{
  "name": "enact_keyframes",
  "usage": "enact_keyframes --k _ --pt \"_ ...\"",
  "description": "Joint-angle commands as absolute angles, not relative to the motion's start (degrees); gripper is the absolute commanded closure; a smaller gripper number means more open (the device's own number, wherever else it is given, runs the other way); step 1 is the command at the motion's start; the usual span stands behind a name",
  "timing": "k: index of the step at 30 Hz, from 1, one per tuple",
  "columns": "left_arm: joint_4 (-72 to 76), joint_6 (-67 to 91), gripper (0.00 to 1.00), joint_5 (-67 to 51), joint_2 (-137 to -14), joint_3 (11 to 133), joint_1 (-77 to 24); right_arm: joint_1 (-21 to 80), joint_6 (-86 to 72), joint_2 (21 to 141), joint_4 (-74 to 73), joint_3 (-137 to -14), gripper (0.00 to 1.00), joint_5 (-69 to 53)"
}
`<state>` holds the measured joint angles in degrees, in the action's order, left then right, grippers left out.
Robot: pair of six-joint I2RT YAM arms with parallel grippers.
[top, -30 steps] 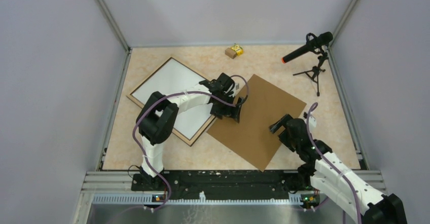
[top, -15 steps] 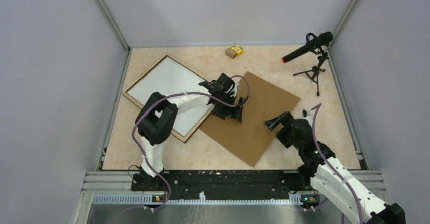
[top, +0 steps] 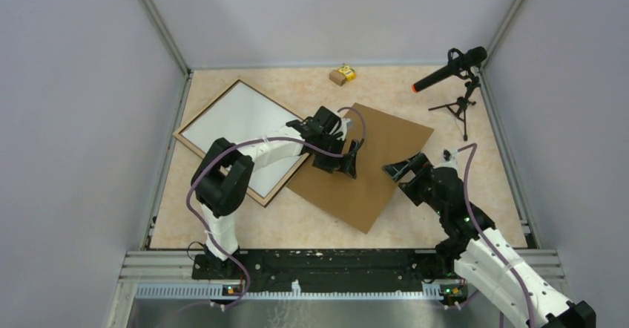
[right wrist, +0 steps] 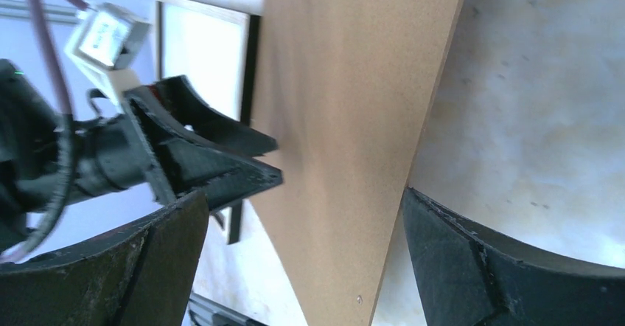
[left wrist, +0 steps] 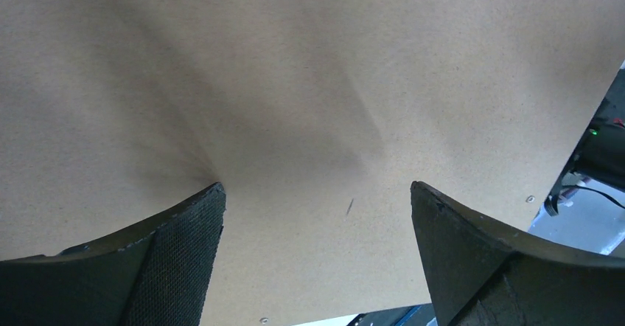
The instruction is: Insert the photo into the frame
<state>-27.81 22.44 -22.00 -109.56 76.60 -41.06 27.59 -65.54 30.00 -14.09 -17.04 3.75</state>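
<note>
Frame [top: 194, 150]: lies flat on the table [top: 222, 224], left of centre in the top view. Its long axis runs from upper left to lower right, with one corner pointing at the back wall. It is a thin rectangle with a narrow light-wood rim, and the opening shows flat, plain white. The right wrist view catches a black strip [right wrist: 251, 68] along its edge.

Brown board [top: 386, 150]: a matte, fine-grained, stiff rectangle at centre. Its long axis runs upper right to lower left, crossways to the frame. Its left edge meets the frame's right end; cannot tell whether it overlaps or only touches.

Left gripper [top: 348, 159]: on the board's left part, just beside the frame. The fingers [left wrist: 184, 252] are spread wide apart, with textured black pads, tips down at the board and nothing between them.

Right gripper [top: 400, 172]: at the board's right edge, fingers [right wrist: 472, 267] apart. The edge passes between them in the wrist view, and they grip nothing.

The table is beige with a marbled pattern. A small yellow-brown box [top: 343, 73] sits at the back edge. A microphone [top: 449, 68] on a tripod stands at upper right.
</note>
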Motion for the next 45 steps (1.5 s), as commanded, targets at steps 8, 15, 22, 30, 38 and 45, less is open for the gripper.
enact_keyframes --k 8,15,22,30,38,45 --pt "-16.1 22.9 0.02 -36.5 -103.0 69.9 -42.6 28.7 -67.9 30.3 8.6 -26.5 0.02 -3.7" --pt "-12.3 24.7 0.02 -40.4 -100.7 68.0 -42.5 28.7 -70.9 35.4 18.6 -26.0 0.02 -5.3" --pt "-11.6 24.9 0.02 -40.6 -98.7 67.3 -42.2 28.7 -71.0 38.8 21.5 -28.2 0.04 -4.5" --pt "-10.0 26.0 0.02 -42.4 -98.6 66.4 -41.8 28.7 -74.9 41.7 33.7 -26.9 0.15 -2.5" --pt "-6.8 27.8 0.02 -44.4 -97.4 64.9 -41.4 29.4 -77.8 49.1 37.7 -30.7 0.26 -3.8" --pt "-5.2 29.0 0.02 -45.2 -96.4 63.9 -40.8 32.3 -79.0 54.1 40.6 -32.0 0.38 -2.2"
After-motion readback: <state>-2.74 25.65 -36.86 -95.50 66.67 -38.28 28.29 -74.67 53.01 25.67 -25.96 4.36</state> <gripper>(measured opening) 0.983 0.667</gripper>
